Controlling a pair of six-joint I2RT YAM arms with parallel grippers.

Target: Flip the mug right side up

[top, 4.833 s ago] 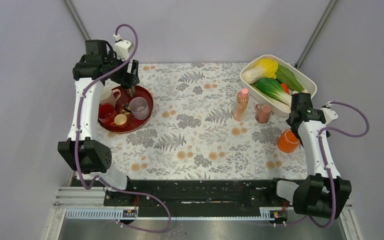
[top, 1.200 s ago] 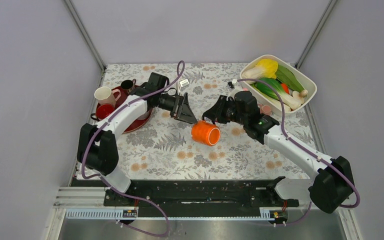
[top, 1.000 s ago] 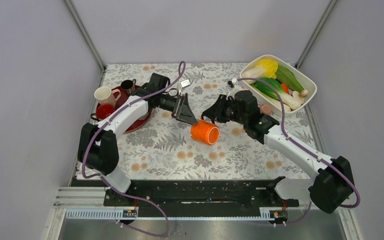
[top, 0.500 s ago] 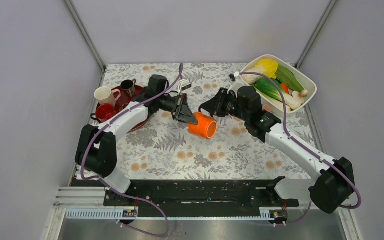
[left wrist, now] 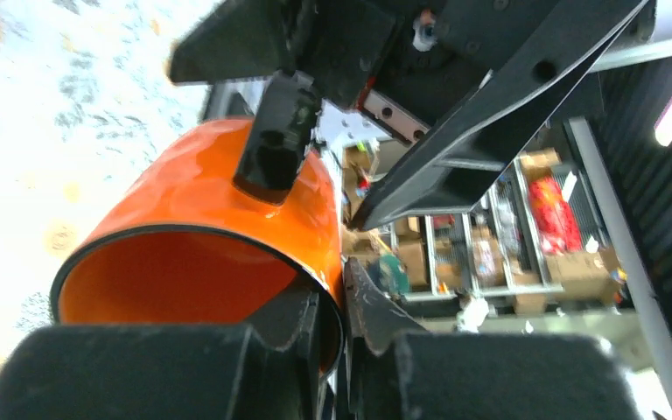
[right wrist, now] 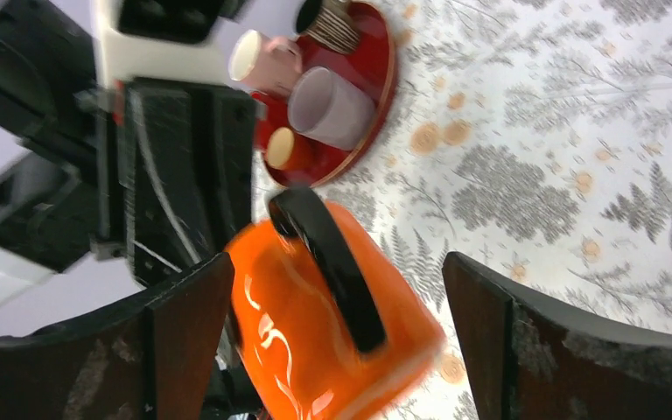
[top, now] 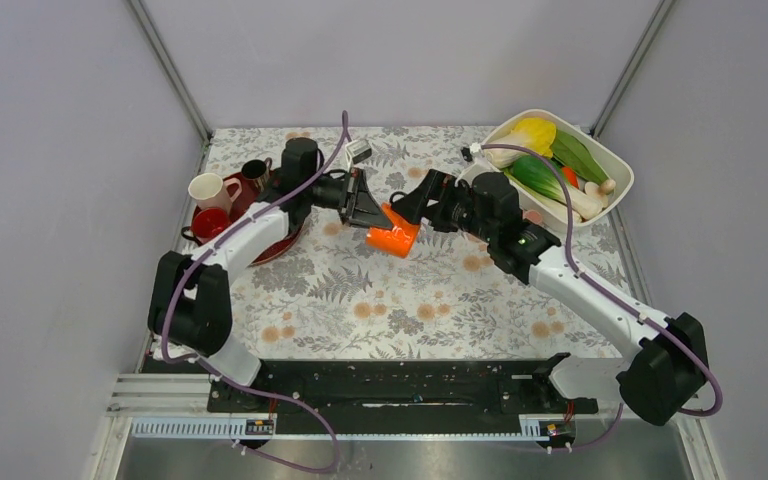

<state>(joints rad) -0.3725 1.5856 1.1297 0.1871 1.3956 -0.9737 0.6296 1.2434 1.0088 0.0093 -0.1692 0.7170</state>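
Left gripper (left wrist: 341, 299) clenched on the orange mug (left wrist: 201, 201) rim over the table's (top: 440, 300) far half, right gripper (right wrist: 337, 293) spread clear: best roll the wrist slowly, mouth up, before lowering.

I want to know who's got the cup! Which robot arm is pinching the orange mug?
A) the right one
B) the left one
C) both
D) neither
B: the left gripper is clamped on the rim of the orange mug, while the right gripper stands wide open around it, not squeezing.
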